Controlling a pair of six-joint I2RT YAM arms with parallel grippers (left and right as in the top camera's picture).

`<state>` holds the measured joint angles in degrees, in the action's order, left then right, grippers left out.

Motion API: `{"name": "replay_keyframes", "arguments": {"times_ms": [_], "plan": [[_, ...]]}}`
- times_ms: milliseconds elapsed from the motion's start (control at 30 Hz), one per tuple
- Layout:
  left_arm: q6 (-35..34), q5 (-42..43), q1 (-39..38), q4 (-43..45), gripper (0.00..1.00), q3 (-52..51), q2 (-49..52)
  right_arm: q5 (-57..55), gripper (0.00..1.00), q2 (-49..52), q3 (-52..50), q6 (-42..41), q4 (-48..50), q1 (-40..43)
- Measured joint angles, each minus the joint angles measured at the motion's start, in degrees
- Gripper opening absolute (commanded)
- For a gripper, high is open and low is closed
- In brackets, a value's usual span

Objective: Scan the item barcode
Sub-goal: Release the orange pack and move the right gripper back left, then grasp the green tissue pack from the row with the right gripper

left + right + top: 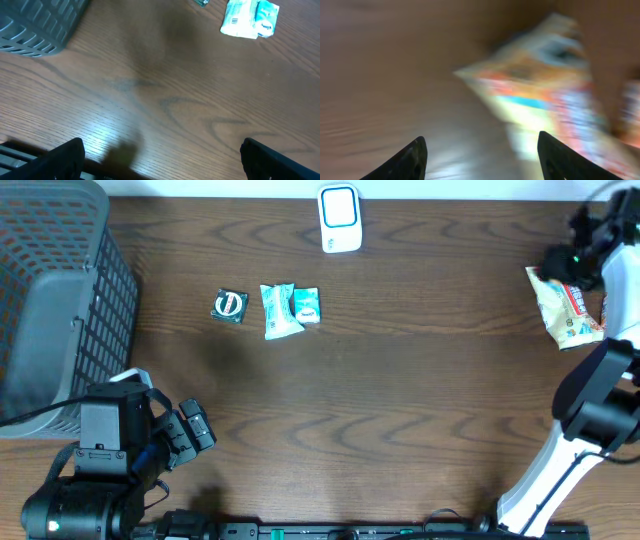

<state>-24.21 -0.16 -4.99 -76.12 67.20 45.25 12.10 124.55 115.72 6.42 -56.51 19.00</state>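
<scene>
A: Right hand (481, 139) first. Wide or narrow?
B: Spread well apart in the wrist view, nothing between the tips. Very blurry though. Gripping nothing, as far as visible.
A: Just beyond it?
B: Snack bag (555, 95), orange and white, smeared by blur. From overhead, lying flat on the surface (400, 400) at the far right edge, close beside the right arm. Contact with the hand: cannot tell.
A: Left hand (161, 142)?
B: Fully wide, empty, high at the near-left corner beside the basket (50, 300). Only bare wood under it.
A: Further out?
B: Scanner (340, 218) at the far edge, centre, upright, well apart from the bag. In front of it and leftward: two teal packets (290, 310) touching each other, plus a square black packet (230, 305) just beside them.
A: Progress?
B: Hard to call. No item at the scanner, none in either hand. No barcode readable on the bag here. Judging by layout: either bag done and set aside, or not picked up yet. Probably most scanning left, given the small items lying loose near the scanner.
A: Left to do?
B: Pick one item, turn barcode toward the scanner face.
</scene>
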Motion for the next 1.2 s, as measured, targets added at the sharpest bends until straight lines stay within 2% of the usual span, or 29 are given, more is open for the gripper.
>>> {"name": "replay_keyframes", "arguments": {"times_ms": [33,133,167,333,500,533,667,767,800,967,1100,1200], "plan": [[0.0,0.0,0.0,0.0,0.98,0.0,0.0,3.6,0.68,-1.2,0.0,-0.8,-0.1,-0.9],[0.0,0.0,0.0,0.0,0.98,0.0,0.0,13.9,0.94,-4.1,0.0,-4.1,-0.4,-4.0],[0.0,0.0,0.0,0.0,0.98,0.0,0.0,16.5,0.99,-4.7,0.0,-5.2,-0.8,-4.9],[0.0,0.0,0.0,0.0,0.98,0.0,0.0,25.9,0.99,-4.9,-0.9,-9.8,-4.6,-12.3],[0.0,0.0,0.0,0.0,0.98,0.0,0.0,26.9,0.99,-4.3,-1.1,-11.0,-5.9,-21.1],[0.0,0.0,0.0,0.0,0.98,0.0,0.0,26.4,0.99,-3.9,-1.1,-11.4,-5.6,-23.1],[0.0,0.0,0.0,0.0,0.98,0.0,0.0,21.1,0.85,-1.9,-1.2,-15.7,-3.0,-29.9],[0.0,0.0,0.0,0.0,0.98,0.0,0.0,14.3,0.78,0.3,-1.3,-22.2,1.2,-35.6],[0.0,0.0,0.0,0.0,0.98,0.0,0.0,13.8,0.77,0.7,-1.3,-22.6,2.2,-36.4],[0.0,0.0,0.0,0.0,0.98,0.0,0.0,10.3,0.59,4.8,-1.3,-28.3,8.7,-41.7],[0.0,0.0,0.0,0.0,0.98,0.0,0.0,9.2,0.54,8.4,-1.3,-32.6,10.4,-43.8],[0.0,0.0,0.0,0.0,0.98,0.0,0.0,9.1,0.43,11.3,-1.3,-34.4,11.6,-44.4]]}}
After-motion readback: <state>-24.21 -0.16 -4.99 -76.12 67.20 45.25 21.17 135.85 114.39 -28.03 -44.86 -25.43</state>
